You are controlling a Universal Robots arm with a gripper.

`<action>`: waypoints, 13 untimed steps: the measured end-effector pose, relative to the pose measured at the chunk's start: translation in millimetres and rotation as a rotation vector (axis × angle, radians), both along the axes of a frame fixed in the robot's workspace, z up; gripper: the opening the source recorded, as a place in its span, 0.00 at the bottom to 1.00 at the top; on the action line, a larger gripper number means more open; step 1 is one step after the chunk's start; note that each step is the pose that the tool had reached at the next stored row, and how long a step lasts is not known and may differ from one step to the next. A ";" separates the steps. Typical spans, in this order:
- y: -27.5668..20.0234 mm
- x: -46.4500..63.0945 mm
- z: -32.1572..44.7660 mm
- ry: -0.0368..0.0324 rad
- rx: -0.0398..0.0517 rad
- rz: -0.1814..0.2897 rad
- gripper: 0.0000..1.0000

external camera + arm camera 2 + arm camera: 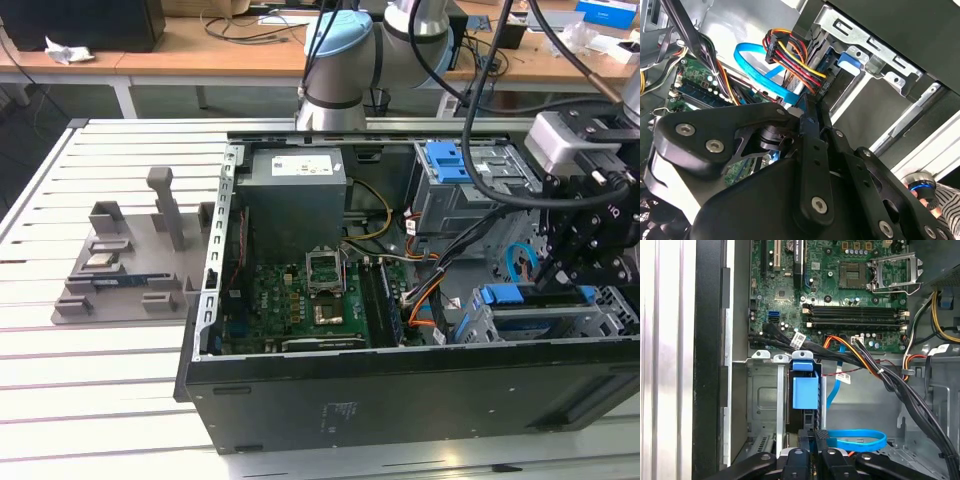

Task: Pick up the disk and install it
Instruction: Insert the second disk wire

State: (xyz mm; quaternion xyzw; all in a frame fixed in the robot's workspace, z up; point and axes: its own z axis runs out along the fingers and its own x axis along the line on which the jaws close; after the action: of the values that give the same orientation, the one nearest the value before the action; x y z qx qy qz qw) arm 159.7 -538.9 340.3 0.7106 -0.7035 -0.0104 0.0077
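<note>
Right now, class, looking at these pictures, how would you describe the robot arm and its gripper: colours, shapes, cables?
The silver-grey tubular arm has a light blue joint cap, with thick black cables looped alongside. The matte black gripper is built of flat linkage bars pinned with silver screws, below a pale grey wrist block.

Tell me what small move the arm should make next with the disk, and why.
Probably ease the disk a little deeper into the grey drive cage. Its blue-railed end already sits in the cage slot with the end effector right at it, so it looks lined up.
</note>
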 end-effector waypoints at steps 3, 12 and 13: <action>-0.1 -0.1 -0.2 0.0000 0.0001 0.000 0.16; 0.0 -0.1 11.9 -0.0001 0.0000 0.000 0.24; 0.2 -0.1 14.3 -0.0001 0.0001 0.000 0.24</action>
State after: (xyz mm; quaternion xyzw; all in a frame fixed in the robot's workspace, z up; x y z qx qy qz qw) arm 159.7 -538.8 354.6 0.7105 -0.7035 -0.0104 0.0076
